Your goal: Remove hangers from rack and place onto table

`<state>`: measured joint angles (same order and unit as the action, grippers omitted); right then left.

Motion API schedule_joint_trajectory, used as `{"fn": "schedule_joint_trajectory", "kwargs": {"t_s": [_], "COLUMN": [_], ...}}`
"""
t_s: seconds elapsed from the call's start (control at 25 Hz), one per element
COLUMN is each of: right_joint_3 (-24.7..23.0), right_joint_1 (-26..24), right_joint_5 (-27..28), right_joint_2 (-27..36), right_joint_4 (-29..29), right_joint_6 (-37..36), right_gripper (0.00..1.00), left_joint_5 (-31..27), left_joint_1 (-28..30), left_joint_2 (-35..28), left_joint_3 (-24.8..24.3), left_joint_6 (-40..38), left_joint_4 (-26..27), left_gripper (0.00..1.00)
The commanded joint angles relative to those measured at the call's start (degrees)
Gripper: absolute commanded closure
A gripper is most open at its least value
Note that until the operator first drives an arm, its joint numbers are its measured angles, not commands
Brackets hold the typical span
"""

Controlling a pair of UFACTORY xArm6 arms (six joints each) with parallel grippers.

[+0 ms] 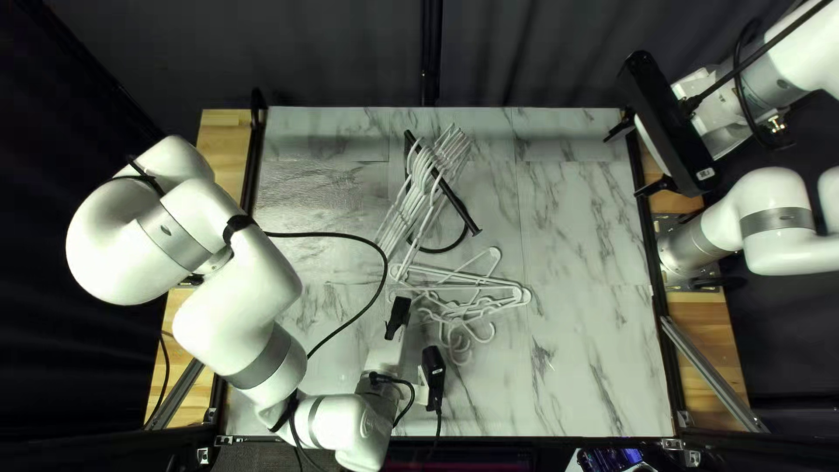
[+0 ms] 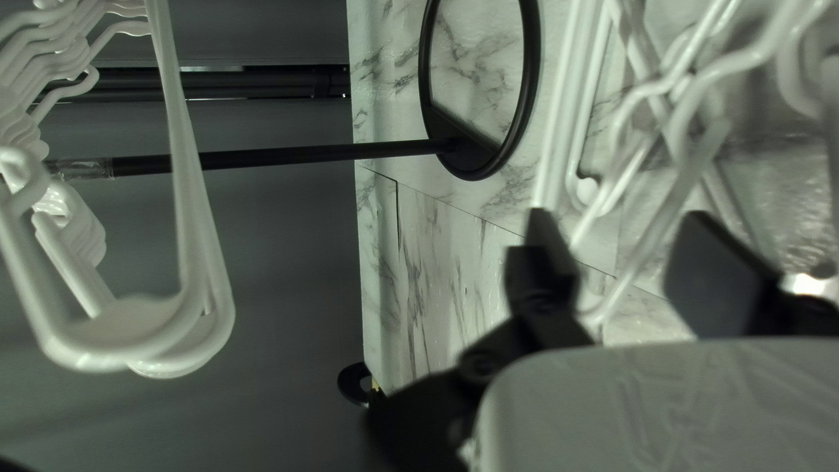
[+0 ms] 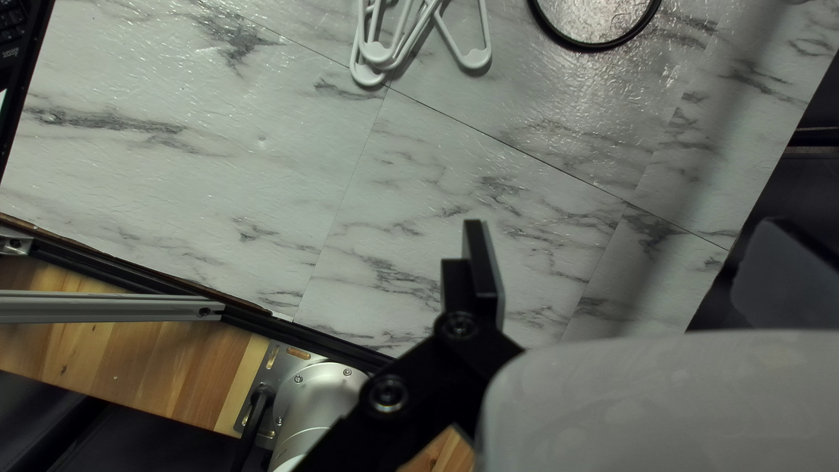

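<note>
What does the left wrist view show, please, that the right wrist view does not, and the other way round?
Only the left wrist view shows the pole of the rack, the hung hangers and my left pincer, open.

Only the right wrist view shows my right pincer, also open, my right arm's base and a silver bar.

Both show the black ring at the rack's foot, some loose hangers and part of the table.
</note>
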<state>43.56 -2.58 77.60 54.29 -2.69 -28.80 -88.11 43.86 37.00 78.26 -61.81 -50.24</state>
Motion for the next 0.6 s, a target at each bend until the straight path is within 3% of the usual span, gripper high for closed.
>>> {"fn": "schedule_joint_trajectory", "kwargs": {"t_s": [0.04, 0.36, 0.6], "right_joint_3": [0.0, 0.0, 0.0], "right_joint_1": [0.0, 0.0, 0.0], "right_joint_5": [0.0, 0.0, 0.0], "right_joint_2": [0.0, 0.0, 0.0], "right_joint_4": [0.0, 0.0, 0.0], "right_joint_6": [0.0, 0.0, 0.0], "right_gripper": [0.0, 0.0, 0.0], "left_joint_5": [3.9, 12.1, 13.2], "left_joint_1": [-1.5, -1.3, 3.3], "left_joint_2": [-5.5, -19.2, -27.5], "left_joint_3": [-2.4, -8.2, -10.3], "left_joint_6": [1.7, 0.0, -4.7], "left_joint_4": [2.5, 5.7, 7.4], "left_gripper": [0.0, 0.0, 0.0]}}
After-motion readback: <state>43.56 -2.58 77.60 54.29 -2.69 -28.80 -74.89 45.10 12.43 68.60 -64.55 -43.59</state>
